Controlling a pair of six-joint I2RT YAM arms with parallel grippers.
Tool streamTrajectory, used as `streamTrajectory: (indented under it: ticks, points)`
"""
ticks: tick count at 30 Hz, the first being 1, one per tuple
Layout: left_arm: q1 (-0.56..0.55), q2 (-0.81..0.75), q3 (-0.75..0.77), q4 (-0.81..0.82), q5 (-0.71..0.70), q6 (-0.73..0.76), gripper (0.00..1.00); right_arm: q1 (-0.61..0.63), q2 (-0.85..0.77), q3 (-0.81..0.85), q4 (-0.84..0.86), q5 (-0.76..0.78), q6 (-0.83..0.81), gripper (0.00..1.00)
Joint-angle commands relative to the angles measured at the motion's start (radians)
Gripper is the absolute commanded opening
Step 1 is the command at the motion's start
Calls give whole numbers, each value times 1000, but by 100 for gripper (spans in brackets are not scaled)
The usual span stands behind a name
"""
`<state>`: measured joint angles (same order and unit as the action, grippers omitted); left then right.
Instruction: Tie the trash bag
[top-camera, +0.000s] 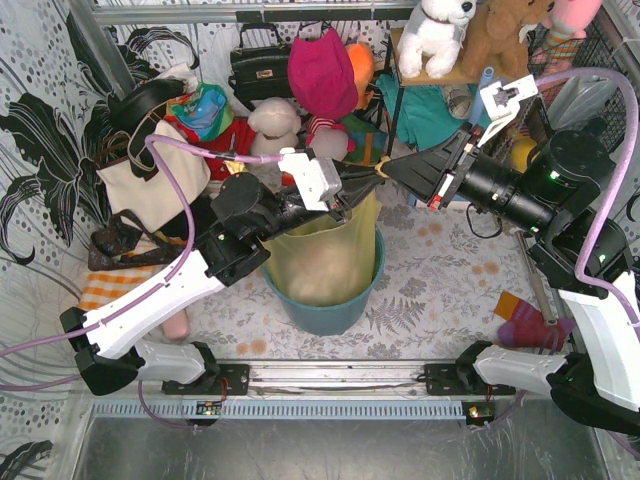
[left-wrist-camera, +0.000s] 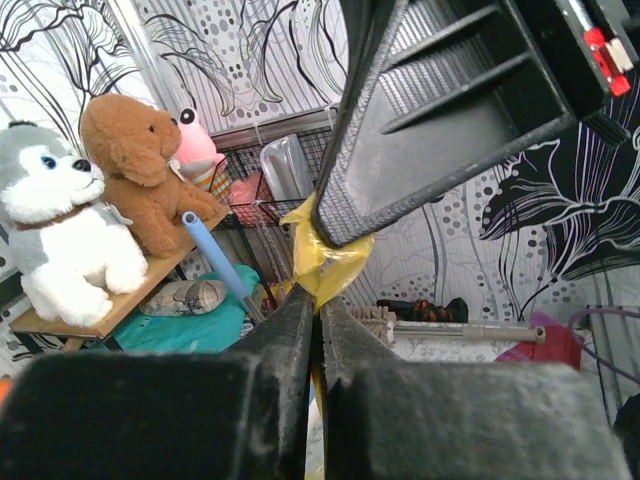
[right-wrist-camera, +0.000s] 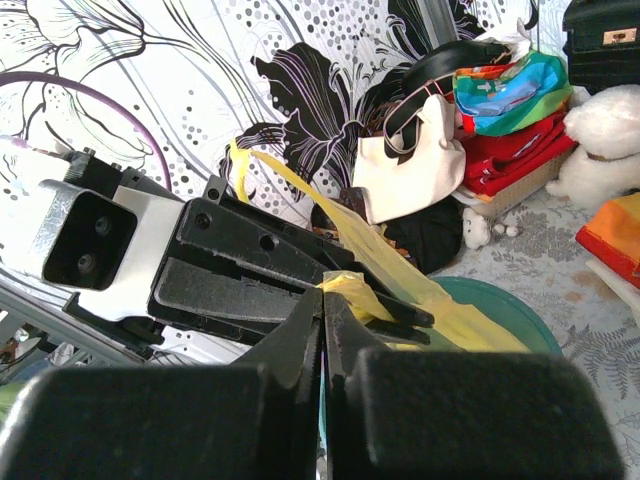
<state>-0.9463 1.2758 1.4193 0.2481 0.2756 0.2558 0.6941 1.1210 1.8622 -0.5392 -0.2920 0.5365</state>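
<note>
bag: yellow trash bag (top-camera: 318, 250) sits inside the round teal bin (top-camera: 325, 312), mid table (top-camera: 440, 290). Something pale shows thru the plastic. Top edge is pulled up into a twisted strip twd the back right.
L side: left gripper (left-wrist-camera: 317, 300) has its jaws pinched together w/ thin yellow plastic squeezed btwn the tips, no gap visible.
R side: right gripper (right-wrist-camera: 323, 300) is also closed tight, clamped on a bunched bit of the same bag.
how they meet: both grippers are tip to tip just above the bin's far rim, pretty much touching, yellow wad btwn them.
bg stuff: cream tote bag (top-camera: 150, 180) left of the bin. White plush dog (left-wrist-camera: 60, 230) + brown teddy (left-wrist-camera: 140, 170) on a shelf (left-wrist-camera: 50, 322) at the back.
</note>
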Motion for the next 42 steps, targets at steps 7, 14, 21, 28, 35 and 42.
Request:
streamTrajectory:
  ticks: [7,14,21,28,35,42]
  points:
    - [7,-13,19,1,50,-32,1,-2,4,19,13,28,-15,17]
    - [7,-12,15,0,45,-33,0,-2,-5,21,15,74,-9,26]
    - [8,-10,14,3,46,-33,0,-2,0,25,19,80,-3,25]
    - [7,-16,8,-2,44,-33,0,-2,2,26,41,94,3,19]
    - [7,-12,10,-6,44,-30,0,-2,5,25,55,96,8,0]
    - [7,-6,10,-21,42,-24,0,-2,-5,33,110,118,5,0]
